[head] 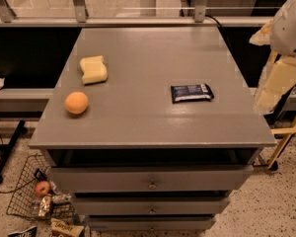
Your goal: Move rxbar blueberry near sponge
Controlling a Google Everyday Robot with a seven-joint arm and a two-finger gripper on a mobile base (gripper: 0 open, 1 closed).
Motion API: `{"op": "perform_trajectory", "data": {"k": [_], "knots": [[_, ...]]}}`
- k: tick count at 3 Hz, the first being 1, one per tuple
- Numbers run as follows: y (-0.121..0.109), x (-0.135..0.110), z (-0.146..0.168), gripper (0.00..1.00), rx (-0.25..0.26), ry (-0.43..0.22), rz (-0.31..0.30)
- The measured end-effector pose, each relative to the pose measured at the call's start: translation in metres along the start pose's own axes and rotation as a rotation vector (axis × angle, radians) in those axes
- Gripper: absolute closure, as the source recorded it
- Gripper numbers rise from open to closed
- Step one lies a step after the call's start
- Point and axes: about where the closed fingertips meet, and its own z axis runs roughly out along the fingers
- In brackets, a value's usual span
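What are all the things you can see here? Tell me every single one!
rxbar blueberry: 1, dark navy blue, lying flat on the right side of the cabinet top
sponge: 1, pale yellow, left side of the top, farther back
orange: 1, orange, left side of the top, in front of the sponge
cabinet: 1, grey, middle of the view, drawers in its front
wire basket: 1, dark, on the floor at lower left
apple: 1, red, in the basket
snack packets: several, mixed colours, in and beside the basket
robot arm: 1, white, upper right edge
end effector: 1, cream, right edge, beside the cabinet, apart from the bar
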Motion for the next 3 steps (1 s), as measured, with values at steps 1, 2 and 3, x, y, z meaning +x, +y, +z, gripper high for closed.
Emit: {"op": "perform_trajectory", "data": {"k": [1, 2, 3], "knots": [[-0.045, -0.012, 0.031, 0.0, -0.015, -0.058, -0.04], [-0.081, -0.018, 0.088, 0.0, -0.082, -0.077, -0.024], [-0.086, -0.021, 0.104, 0.0, -0.091, -0.08, -0.028]]}}
